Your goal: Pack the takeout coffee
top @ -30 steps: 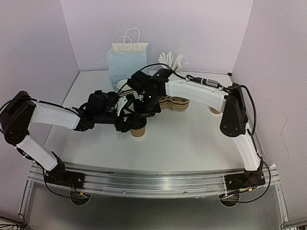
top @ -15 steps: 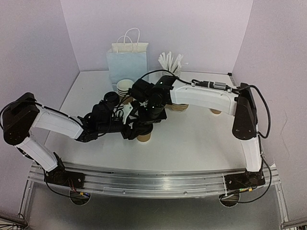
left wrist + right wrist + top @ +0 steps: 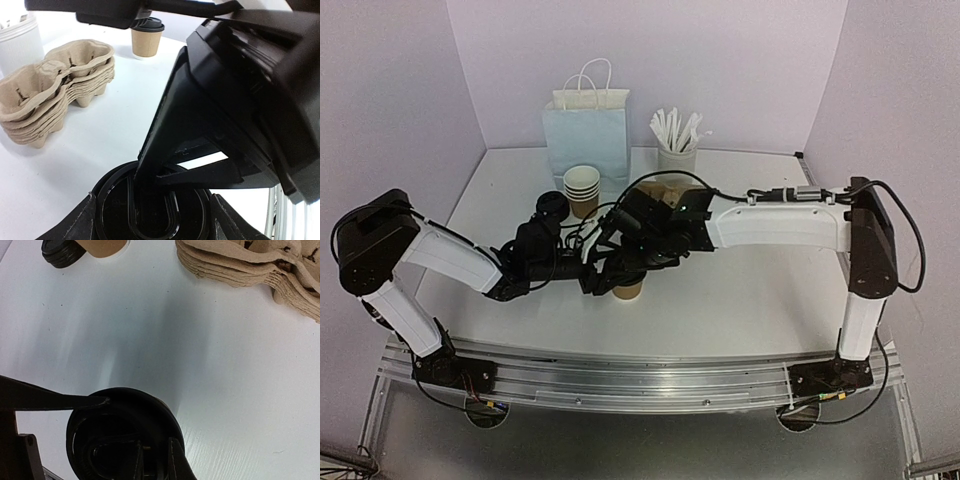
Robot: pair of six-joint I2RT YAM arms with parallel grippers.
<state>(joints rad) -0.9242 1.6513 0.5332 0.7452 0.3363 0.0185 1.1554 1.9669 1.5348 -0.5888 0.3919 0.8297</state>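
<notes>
One takeout coffee, a brown paper cup (image 3: 631, 290), stands near the table's middle with a round black lid (image 3: 112, 207) on top. My left gripper (image 3: 610, 279) reaches in from the left, its fingers (image 3: 80, 223) closed on either side of the cup just under the lid. My right gripper (image 3: 624, 263) comes down from above, shut, with its tips resting on the lid (image 3: 125, 407). In the right wrist view its two fingers (image 3: 176, 462) stand close together over the lid's near rim. A second lidded coffee (image 3: 147, 37) stands farther off.
A stack of pulp cup carriers (image 3: 50, 95) lies beside the arms. At the back stand a stack of open cups (image 3: 582, 187), spare black lids (image 3: 552, 205), a pale blue bag (image 3: 585, 135) and a white holder of sticks (image 3: 676, 155).
Both arms and the cup have shifted forward and slightly right. The right arm swung away from the back, uncovering the cup stack and stick holder. Its jaws narrowed onto the lid.
</notes>
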